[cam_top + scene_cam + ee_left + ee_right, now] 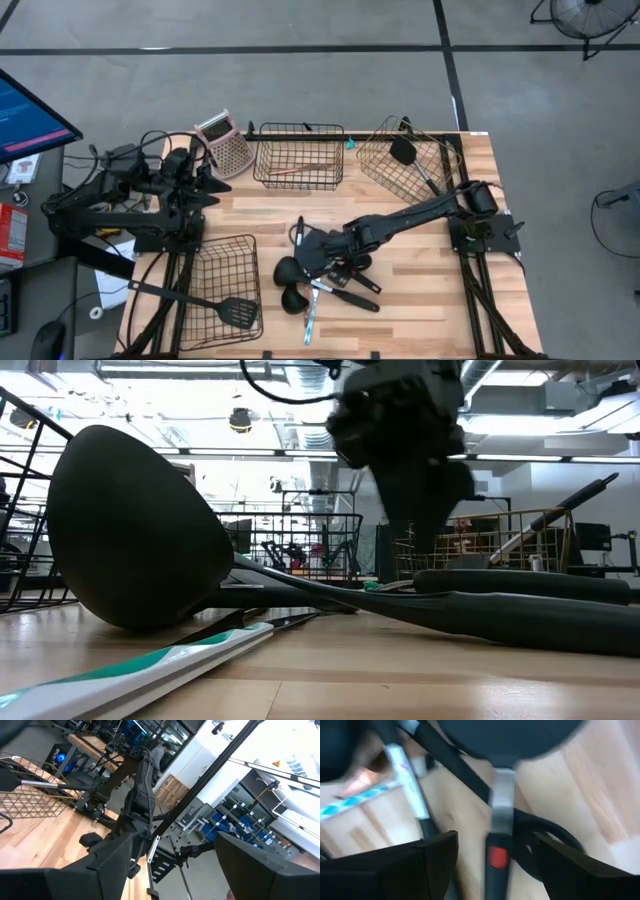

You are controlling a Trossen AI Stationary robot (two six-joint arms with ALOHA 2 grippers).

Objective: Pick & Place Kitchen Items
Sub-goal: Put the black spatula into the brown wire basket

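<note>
- Right gripper (318, 250) reaches into the utensil pile at lower centre of the high view; in its wrist view the two dark fingers (437, 852) stand wide apart, astride a utensil handle with a red mark (497, 857), gripping nothing.
- Left gripper (205, 180) waits at the upper left of the table, its fingers (115, 860) spread wide and holding nothing.
- Wooden table (420, 290) fills the middle of the high view.
- Three wire baskets: a black one at upper centre (298, 155) holding one wooden-handled utensil (300, 168); a brassy tilted one at upper right (410, 160) holding one black spatula (405, 152); a black one at lower left (222, 280).
- One black slotted spatula (240, 312) lies across the lower-left basket, its handle running out to the left.
- One pink-topped box grater (225, 145) stands just left of the upper-centre basket.
- Pile at lower centre: two black ladle bowls (292, 285), a few black handles (350, 295), and one silvery utensil with teal marks (310, 320); the exact count under the arm cannot be told.
- Low view: one large black ladle bowl (130, 530) fills the left, the teal-marked handle (150, 670) in front.
</note>
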